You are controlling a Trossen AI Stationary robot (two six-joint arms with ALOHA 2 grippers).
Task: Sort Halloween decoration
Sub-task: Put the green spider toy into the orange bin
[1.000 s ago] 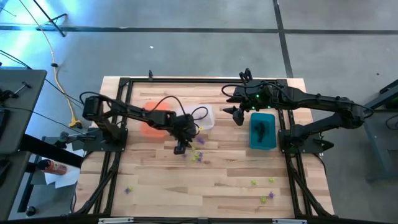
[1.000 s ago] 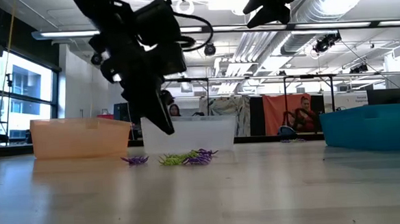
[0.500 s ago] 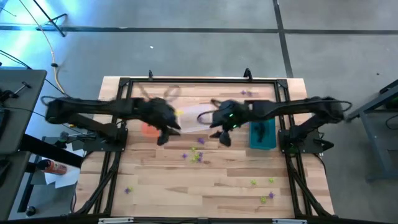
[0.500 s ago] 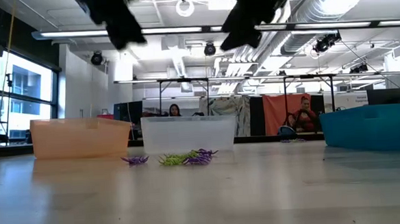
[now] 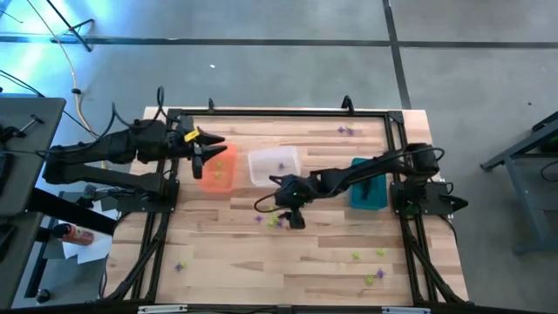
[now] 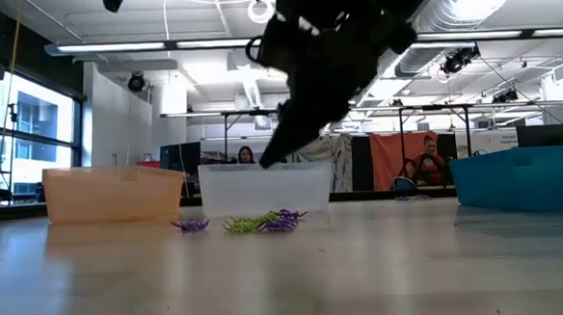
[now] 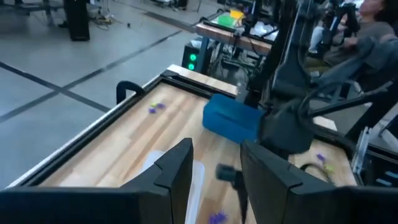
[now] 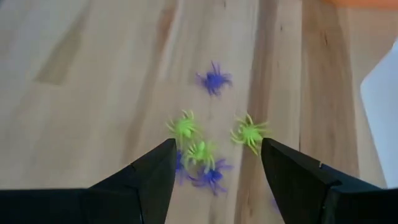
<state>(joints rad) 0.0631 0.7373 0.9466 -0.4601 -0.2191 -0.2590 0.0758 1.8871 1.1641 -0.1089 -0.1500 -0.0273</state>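
right gripper [image 5: 292, 218] | fingers spread wide, empty, above spider cluster [image 8: 202, 149] just in front of clear bin [image 5: 274, 166] | advice: drop straight, pinch one spider only | left gripper [image 5: 199, 157] over orange bin [image 5: 218, 179], fingers parted, empty

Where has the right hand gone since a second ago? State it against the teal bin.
Yes: the right hand left the teal rectangular plastic bin and now hovers open over the spider cluster.

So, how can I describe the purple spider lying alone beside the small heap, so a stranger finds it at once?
Start at the clear bin in the middle of the wooden table; in front of it lies a heap of spiders, under the right hand. The purple spider lies just outside this heap, towards the orange bin. It touches no other spider, and its nearest neighbours are yellow-green.
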